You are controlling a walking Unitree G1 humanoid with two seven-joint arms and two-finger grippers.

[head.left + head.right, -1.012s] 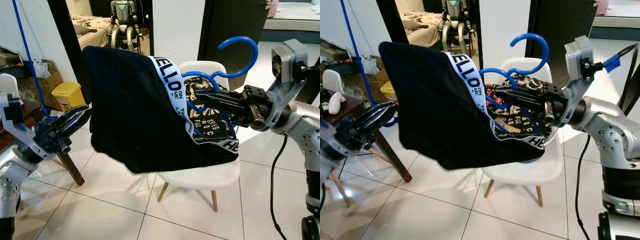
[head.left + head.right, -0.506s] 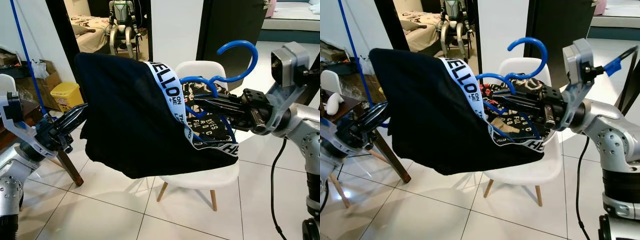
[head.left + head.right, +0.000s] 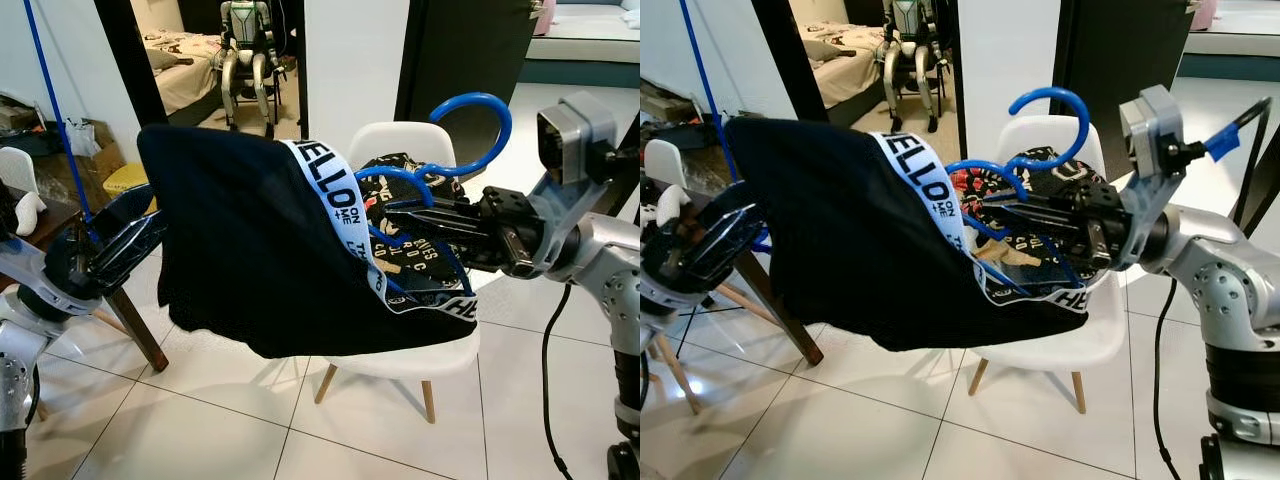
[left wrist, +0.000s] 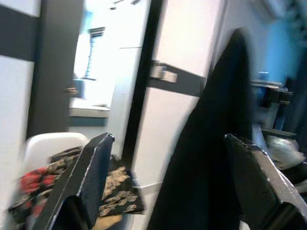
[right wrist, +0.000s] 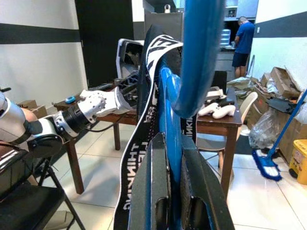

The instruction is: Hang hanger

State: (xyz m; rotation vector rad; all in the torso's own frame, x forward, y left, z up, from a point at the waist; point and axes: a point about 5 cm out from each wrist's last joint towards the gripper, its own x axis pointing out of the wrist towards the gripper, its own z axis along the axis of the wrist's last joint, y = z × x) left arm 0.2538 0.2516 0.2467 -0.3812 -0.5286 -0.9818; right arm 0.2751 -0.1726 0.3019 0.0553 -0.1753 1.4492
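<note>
White tiles run under a white chair (image 3: 420, 345) in front of me, with a doorway behind it. My right hand (image 3: 400, 217) is clamped on the blue hanger (image 3: 478, 135), holding it out above the chair seat. A black shirt (image 3: 250, 250) with a white lettered band hangs from it, spread toward my left. My left hand (image 3: 125, 243) sits at the shirt's far edge, fingers (image 4: 91, 172) parted; whether they touch the cloth I can't quite tell through the blur.
</note>
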